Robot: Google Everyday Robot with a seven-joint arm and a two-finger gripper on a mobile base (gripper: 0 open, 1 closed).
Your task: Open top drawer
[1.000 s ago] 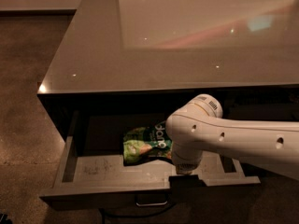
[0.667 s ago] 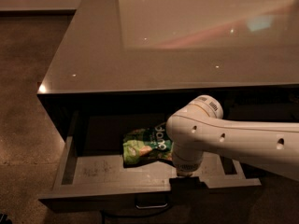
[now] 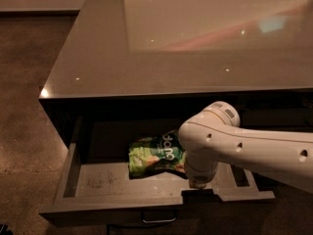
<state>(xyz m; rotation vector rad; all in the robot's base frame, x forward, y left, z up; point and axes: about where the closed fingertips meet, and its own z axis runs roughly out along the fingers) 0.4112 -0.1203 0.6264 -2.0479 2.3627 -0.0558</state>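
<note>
The drawer [image 3: 105,181] stands well open under the bench [image 3: 146,58], a bag [image 3: 155,154] inside. The gripper [image 3: 199,184] sits at its front edge near the handle [image 3: 159,219]; whether it grips anything cannot be told. Advise a straight, level pull.

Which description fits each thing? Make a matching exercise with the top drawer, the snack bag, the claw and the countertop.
1 top drawer
2 snack bag
3 claw
4 countertop

A green, lying on the drawer floor
B glossy, reflecting lights
C pulled out
D at the drawer's front rim, below the white arm

Pairs: 1-C, 2-A, 3-D, 4-B
</note>
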